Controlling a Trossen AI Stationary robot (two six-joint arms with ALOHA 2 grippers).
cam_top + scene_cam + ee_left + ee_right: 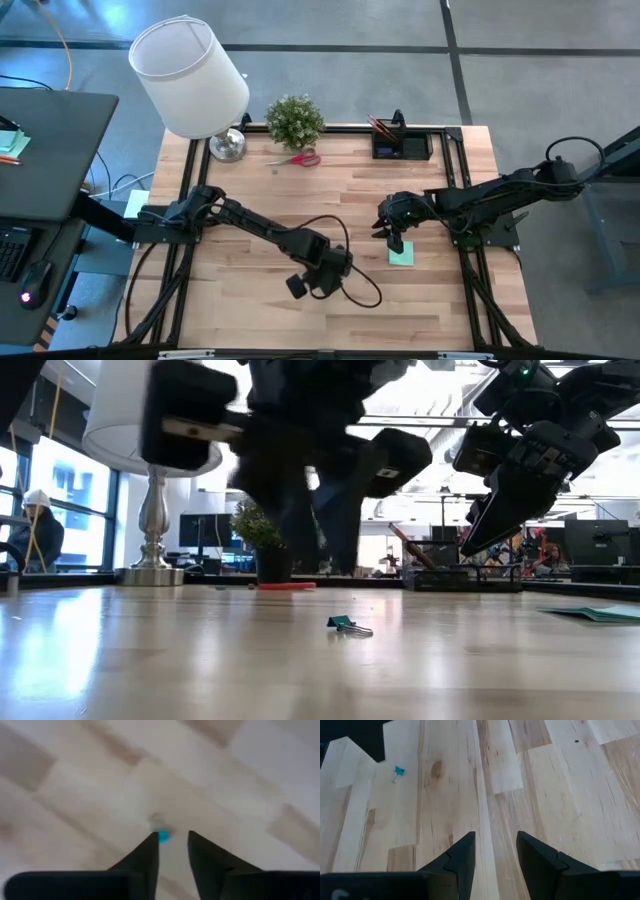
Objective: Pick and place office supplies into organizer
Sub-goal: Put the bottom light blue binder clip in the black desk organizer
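Two dark arms hang over the pale wooden tabletop [250,290], neither holding anything.

The left gripper [173,840] hovers with its fingers spread just above one small teal binder clip [349,625], blurred in its own wrist view and hidden under the arm from above. The right gripper [495,842], fingers also spread, hangs beside the single square mint-green sticky-note pad [401,255], which lies flat and partly covered. At the far edge sits the small black compartmented organizer [401,147]; its contents are hard to make out. One pair of red-handled scissors [297,159] lies beside the green potted plant [295,121].
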